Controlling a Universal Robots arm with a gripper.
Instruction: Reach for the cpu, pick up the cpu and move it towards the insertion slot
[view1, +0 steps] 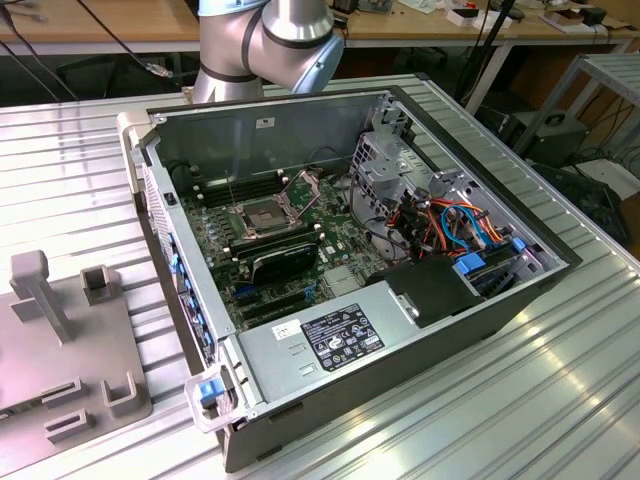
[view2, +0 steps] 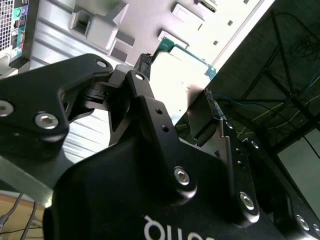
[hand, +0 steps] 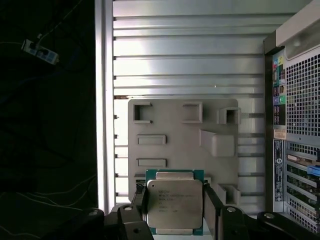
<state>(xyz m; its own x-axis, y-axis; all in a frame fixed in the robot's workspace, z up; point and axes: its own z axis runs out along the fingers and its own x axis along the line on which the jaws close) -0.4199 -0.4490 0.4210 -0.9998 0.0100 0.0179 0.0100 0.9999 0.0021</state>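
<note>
Cpu (hand: 174, 201), silvery lid on a green edge, clamped between the black fingers (hand: 141, 207) of the gripper (hand: 175, 210) in the first wrist view, held above the grey fixture plate (hand: 170, 127) on the ribbed metal table (hand: 185, 55). Beside the plate, the open computer case (view1: 470, 330). Inside it, in the exterior view, the insertion slot (view1: 258, 213), metal plate hinged up, well apart from the fixture plate.

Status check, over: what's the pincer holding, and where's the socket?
Pincer shut on the cpu, held above the grey fixture plate beside the computer case. Insertion slot open inside the case, hinged plate raised. Nothing seen blocking it.
</note>
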